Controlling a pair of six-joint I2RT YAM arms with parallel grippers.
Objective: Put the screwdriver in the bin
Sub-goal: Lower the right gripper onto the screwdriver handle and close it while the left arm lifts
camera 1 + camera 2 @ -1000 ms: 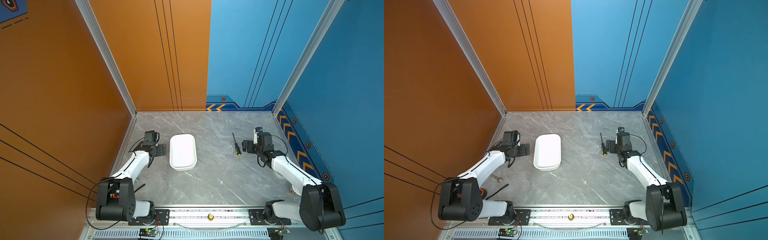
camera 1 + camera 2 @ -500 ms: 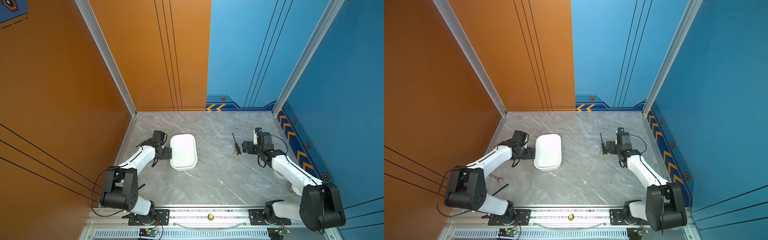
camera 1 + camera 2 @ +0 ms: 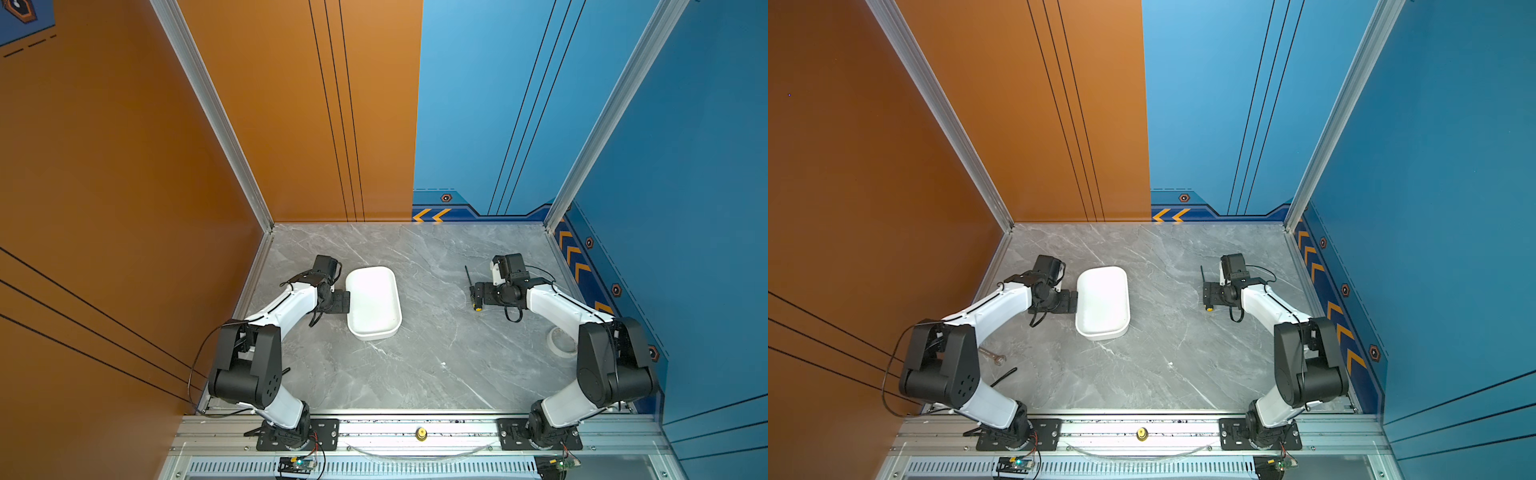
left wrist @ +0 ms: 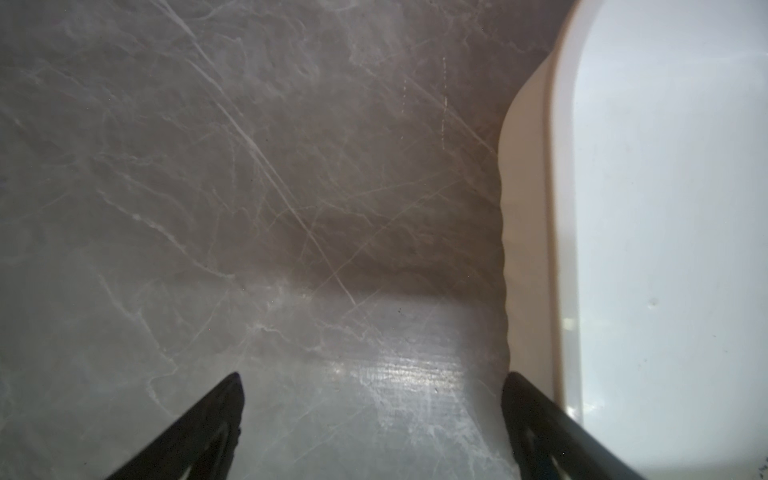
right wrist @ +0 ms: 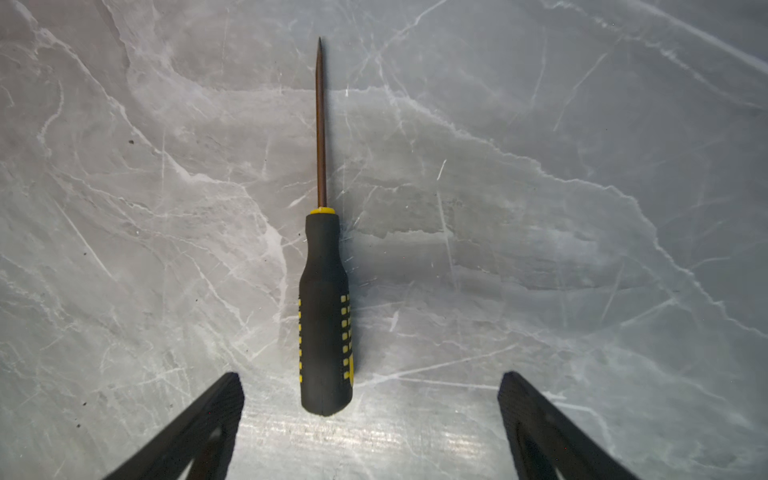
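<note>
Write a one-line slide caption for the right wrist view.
Open right gripper poised over the screwdriver, which lies flat on the grey marble table.

There is one screwdriver (image 5: pixel 324 316), one white bin (image 3: pixel 373 299), one small silver wrench (image 3: pixel 992 356) and one small round white tub (image 3: pixel 559 345), among other loose things, on one grey marbled tabletop (image 3: pixel 436 353). Two white-and-black robot arms are in view, the left arm (image 3: pixel 286 307) and the right arm (image 3: pixel 557 301), and each carries one gripper, the left gripper (image 4: pixel 372 374) and the right gripper (image 5: pixel 372 374), two altogether.
</note>
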